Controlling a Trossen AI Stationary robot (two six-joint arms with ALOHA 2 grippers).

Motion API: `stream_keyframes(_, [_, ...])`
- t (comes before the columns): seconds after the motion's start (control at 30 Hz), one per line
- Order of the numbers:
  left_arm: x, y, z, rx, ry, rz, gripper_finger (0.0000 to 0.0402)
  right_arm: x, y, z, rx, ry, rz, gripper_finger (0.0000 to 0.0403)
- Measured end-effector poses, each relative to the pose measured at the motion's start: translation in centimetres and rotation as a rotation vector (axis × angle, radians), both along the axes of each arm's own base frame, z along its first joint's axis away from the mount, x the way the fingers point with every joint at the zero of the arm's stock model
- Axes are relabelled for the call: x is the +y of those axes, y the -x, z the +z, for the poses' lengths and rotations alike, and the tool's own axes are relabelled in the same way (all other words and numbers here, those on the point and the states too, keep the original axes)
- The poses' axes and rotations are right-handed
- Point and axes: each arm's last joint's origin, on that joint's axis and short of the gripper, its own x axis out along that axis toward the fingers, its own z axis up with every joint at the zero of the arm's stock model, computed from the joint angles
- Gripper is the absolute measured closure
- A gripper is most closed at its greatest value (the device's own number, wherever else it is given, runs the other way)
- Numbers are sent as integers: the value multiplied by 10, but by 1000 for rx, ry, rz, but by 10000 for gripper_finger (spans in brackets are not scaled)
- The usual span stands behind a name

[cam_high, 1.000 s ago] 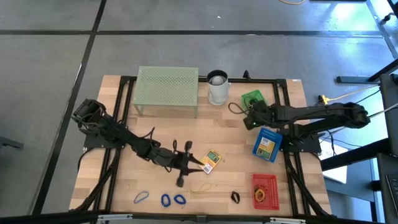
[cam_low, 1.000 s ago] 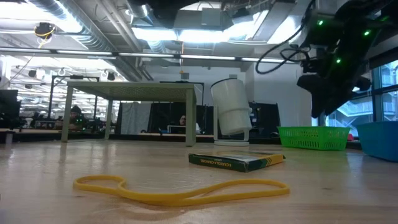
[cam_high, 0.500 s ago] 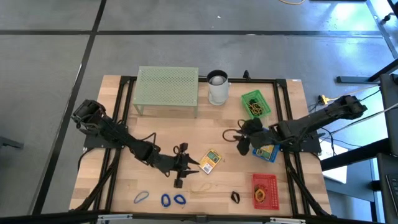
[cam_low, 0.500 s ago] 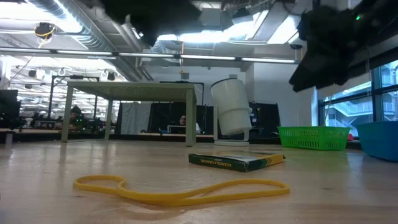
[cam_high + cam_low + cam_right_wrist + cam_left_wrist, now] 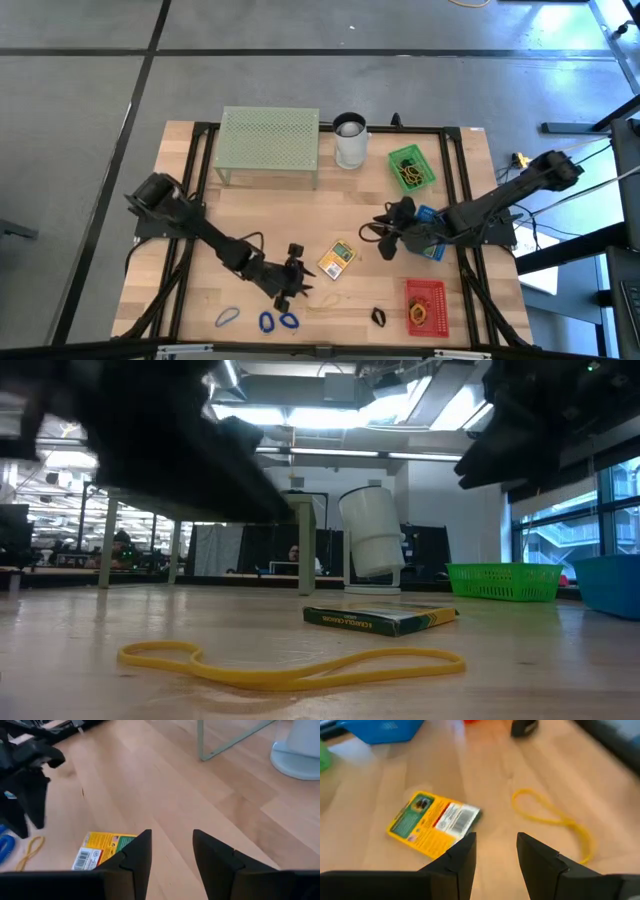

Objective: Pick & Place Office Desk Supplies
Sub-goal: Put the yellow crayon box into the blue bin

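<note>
We see left gripper (image 5: 290, 283) fingers narrowly apart, empty, yellow card pack (image 5: 434, 822) and yellow band (image 5: 553, 821) just ahead on counter (image 5: 300, 215). Right gripper (image 5: 388, 237) likewise apart, empty.

An open-plan lab — exposed ceiling ducts (image 5: 130, 400), desk rows (image 5: 60, 565) beyond.

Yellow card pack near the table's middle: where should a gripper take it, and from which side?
The yellow card pack lies flat on the table, so coming straight down seems best, fingers spanning its short width across the two long edges. The open left gripper hovers close beside it; the yellow rubber band lies apart, clear of that approach.
</note>
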Motion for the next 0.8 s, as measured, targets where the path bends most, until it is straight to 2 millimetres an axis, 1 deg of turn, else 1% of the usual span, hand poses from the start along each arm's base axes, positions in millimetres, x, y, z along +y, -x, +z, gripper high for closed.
stream_keyframes(0.17, [5, -5, -19, 15, -171, 15, 271, 3, -6, -11, 40, 18, 2, 259])
stream_keyframes(0.3, [13, -11, -29, 33, -241, -9, 274, 5, -9, -20, 73, 35, 2, 259])
stream_keyframes(0.43, [21, -17, -39, 47, -247, -9, 278, 6, -11, -25, 95, 46, 2, 259])
stream_keyframes(0.53, [25, -21, -44, 55, -220, -21, 283, 6, -11, -26, 97, 47, 2, 260])
stream_keyframes(0.67, [27, -24, -45, 45, -198, -20, 287, 6, -11, -26, 94, 43, 4, 260])
stream_keyframes(0.8, [27, -24, -45, 39, -196, -20, 287, 6, -12, -26, 98, -28, 9, 260])
